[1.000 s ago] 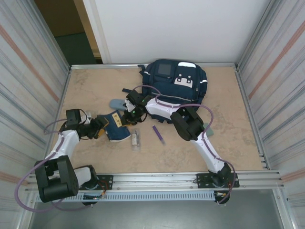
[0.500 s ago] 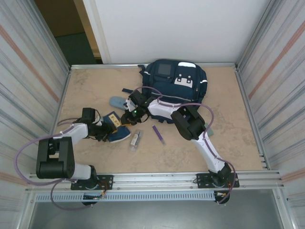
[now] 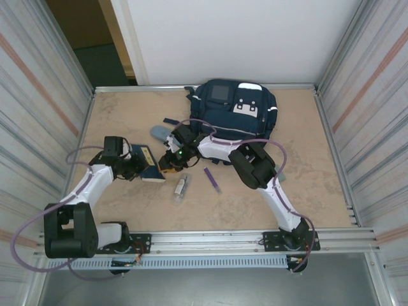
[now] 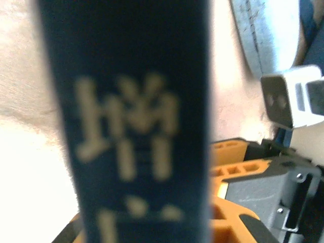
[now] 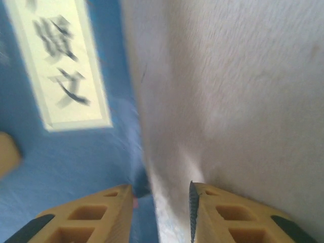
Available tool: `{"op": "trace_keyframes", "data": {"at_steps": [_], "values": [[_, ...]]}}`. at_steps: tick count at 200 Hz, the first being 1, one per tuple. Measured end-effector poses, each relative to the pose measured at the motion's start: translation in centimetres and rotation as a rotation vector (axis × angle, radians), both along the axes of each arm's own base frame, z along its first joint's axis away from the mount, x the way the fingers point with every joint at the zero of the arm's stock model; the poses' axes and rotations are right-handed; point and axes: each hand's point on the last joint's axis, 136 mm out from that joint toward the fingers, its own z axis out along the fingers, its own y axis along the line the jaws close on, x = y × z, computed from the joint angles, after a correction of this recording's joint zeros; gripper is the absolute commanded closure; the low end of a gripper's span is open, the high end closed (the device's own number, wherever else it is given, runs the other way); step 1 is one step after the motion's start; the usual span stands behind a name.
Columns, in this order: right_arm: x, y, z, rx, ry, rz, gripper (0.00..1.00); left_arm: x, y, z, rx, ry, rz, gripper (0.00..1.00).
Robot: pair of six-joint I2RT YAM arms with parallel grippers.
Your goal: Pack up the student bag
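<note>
left fingers apparently clamp the blurred blue book; right fingers slightly apart.

Over 1 second the left arm stayed about where it was, to the left of the student bag. The left gripper closed its fingers on the blue book, taking the end farthest from the bag. The book slid a little farther from the bag's left side and showed a narrower outline than before. The right gripper, which had sat on the book's bag-side end, spread its fingers apart and backed slightly off the bag. The small pale packet in front of the bag tipped to a slant.
</note>
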Motion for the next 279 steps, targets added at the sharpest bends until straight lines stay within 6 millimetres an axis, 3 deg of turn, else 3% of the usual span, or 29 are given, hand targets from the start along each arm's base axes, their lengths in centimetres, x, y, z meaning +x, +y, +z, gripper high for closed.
{"op": "trace_keyframes", "data": {"at_steps": [17,38,70,95,127,135,150,182,219,245,279], "values": [[-0.4,-0.8,0.6,-0.009,-0.027,-0.013,0.53,-0.2,0.2,1.4,0.012,-0.017,-0.001,1.0],[-0.5,-2.3,3.2,-0.016,-0.105,-0.049,0.47,-0.4,0.2,4.0,0.018,-0.068,-0.019,1.0],[0.4,-4.9,12.1,0.063,-0.33,-0.113,0.41,0.4,-1.1,10.4,-0.038,-0.251,-0.071,1.0],[1.1,-9.5,19.0,0.103,-0.582,-0.209,0.37,1.2,-2.7,14.7,-0.119,-0.378,-0.117,1.0],[0.3,-16.5,23.4,0.077,-0.823,-0.321,0.28,1.7,-7.0,18.8,-0.189,-0.534,-0.254,1.0],[0.0,-17.8,24.1,0.085,-0.842,-0.341,0.25,1.6,-8.3,19.5,-0.206,-0.562,-0.287,1.0],[-0.1,-20.1,24.9,0.108,-0.833,-0.393,0.0,1.5,-10.3,20.8,-0.245,-0.6,-0.333,1.0],[-0.3,-23.9,24.7,0.203,-0.633,-0.569,0.01,2.3,-14.0,23.0,-0.305,-0.707,-0.395,1.0],[-1.4,-23.7,23.9,0.305,-0.386,-0.671,0.01,3.2,-18.5,24.1,-0.403,-0.776,-0.445,1.0],[-1.9,-23.5,24.7,0.384,-0.314,-0.74,0.0,4.1,-20.8,23.0,-0.467,-0.719,-0.411,1.0],[-3.1,-22.9,26.1,0.486,-0.281,-0.83,0.09,4.5,-22.9,21.8,-0.567,-0.63,-0.309,1.0]]}}
